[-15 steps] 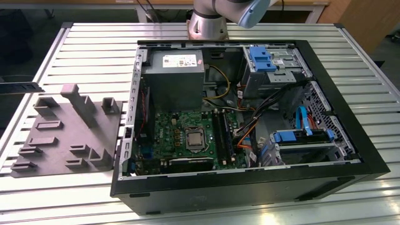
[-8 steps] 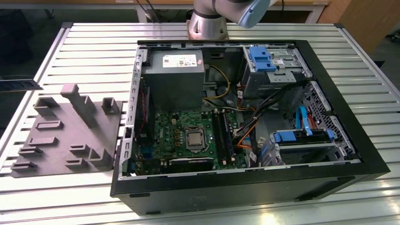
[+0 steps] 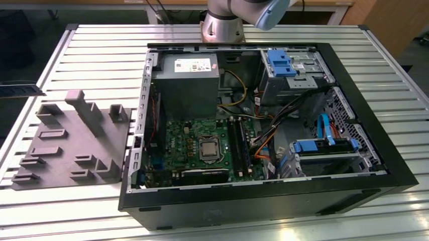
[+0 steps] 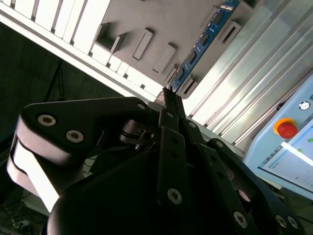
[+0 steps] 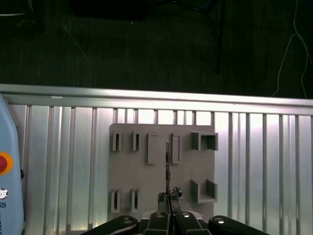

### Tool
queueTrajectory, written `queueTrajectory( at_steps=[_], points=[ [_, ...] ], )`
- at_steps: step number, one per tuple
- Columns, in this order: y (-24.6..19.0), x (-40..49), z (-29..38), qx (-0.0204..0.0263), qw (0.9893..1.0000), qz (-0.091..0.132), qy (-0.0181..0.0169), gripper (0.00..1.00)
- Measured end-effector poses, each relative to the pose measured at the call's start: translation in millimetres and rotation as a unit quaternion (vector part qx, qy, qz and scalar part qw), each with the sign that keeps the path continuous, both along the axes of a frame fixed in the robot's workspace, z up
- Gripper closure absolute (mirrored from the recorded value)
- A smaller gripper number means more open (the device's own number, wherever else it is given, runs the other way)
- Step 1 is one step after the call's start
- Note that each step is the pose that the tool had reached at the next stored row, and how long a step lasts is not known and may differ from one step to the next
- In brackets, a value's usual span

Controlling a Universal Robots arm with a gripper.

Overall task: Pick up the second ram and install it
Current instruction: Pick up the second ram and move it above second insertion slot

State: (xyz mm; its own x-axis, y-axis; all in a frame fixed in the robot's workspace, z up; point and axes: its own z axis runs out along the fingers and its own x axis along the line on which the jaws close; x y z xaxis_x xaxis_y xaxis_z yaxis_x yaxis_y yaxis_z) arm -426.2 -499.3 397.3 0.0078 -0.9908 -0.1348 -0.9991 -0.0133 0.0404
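The second ram (image 4: 205,45) is a thin blue-dark board stick that juts out from my gripper (image 4: 169,94), whose fingers are shut on its near end. In the first wrist view the ram (image 5: 167,161) is seen edge-on, ahead of the gripper (image 5: 169,197) and high over the grey slotted fixture (image 5: 146,181). In the exterior view the ram (image 3: 21,90) hangs at the far left, beyond the table's edge and above the fixture (image 3: 74,145). The green motherboard (image 3: 191,145), with its long black sockets (image 3: 236,143), lies inside the open computer case (image 3: 268,201).
The case stands on a slatted metal table (image 3: 100,50). Inside it are a grey power supply (image 3: 184,80), blue drive brackets (image 3: 280,63) and orange and blue cables (image 3: 264,145). A pale blue pendant with a red button (image 4: 286,128) lies on the table. The arm's base (image 3: 224,25) stands behind the case.
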Motion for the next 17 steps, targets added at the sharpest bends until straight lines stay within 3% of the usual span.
queueTrajectory(
  at_steps=[17],
  points=[
    [0.0, 4.5, -0.1, 0.0001, 1.0000, 0.000, -0.0001, 0.89]
  ],
)
